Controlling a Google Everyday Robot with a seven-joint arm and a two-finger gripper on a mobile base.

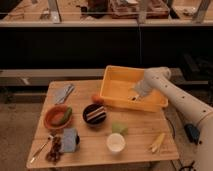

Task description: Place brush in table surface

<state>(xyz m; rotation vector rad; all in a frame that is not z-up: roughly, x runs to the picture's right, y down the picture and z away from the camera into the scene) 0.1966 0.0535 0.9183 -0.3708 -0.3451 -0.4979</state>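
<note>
The table surface point(140, 132), pale wood planks, fills the lower half of the frame. At its lower left edge lies a thin utensil point(40, 150), slanting up to the right. Above it sits an orange bowl point(57, 117) with something green inside, and a grey cloth point(64, 93) lies toward the table's upper left corner. A blue-grey packet point(70, 139) rests below the bowl. Toward the middle stands a dark bowl point(94, 114), and below and to its right a white cup point(115, 142).

The yellow bin point(117, 82) occupies the table's upper right part. The gripper point(136, 93) is down inside it, near the bin's front wall at centre right. The brush point(134, 97) is in the bin directly under the gripper, off the wood. Only a small dark bit of it shows at the gripper's lower left, so its long axis and heading cannot be told. Whether the gripper is clamped on it or released cannot be told either.

A yellow banana-shaped piece point(157, 142) lies near the table's lower right corner, slanting up to the right. The white arm point(175, 97) runs from the gripper down to the right edge of the frame.
</note>
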